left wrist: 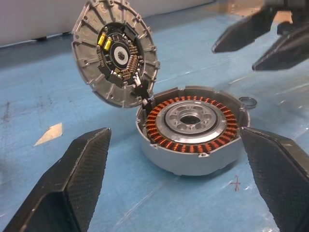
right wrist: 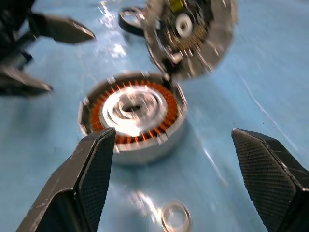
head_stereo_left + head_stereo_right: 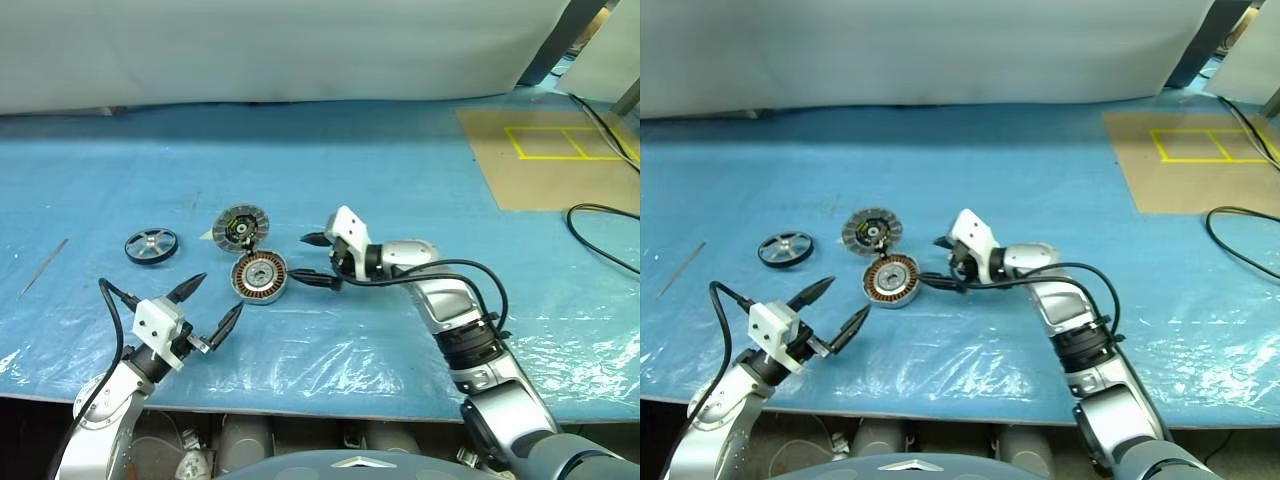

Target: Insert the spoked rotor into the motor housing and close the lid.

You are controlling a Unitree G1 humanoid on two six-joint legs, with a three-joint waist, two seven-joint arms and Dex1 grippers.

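So the motor housing [image 3: 259,277] sits a bit left of center in the head view, on the blue plastic sheet [image 3: 400,180] covering the table, copper windings and silver center facing up. Its lid [image 3: 241,226] is flipped open and stands tilted right behind it, hinged at the housing's rim, ribbed inner face with the dark, yellow-marked middle on show. The spoked rotor [image 3: 151,245] lies flat off to the left of the frame, well apart from the housing and touched by nothing.

The left gripper [image 3: 209,306] hangs in the lower left, fingers spread wide and empty, pointing toward the housing but clear of it. The right gripper [image 3: 314,260] is just right of the housing, fingers also spread, pinching nothing.

In the right wrist view a small metal ring [image 2: 176,216] lies on the sheet near the housing.
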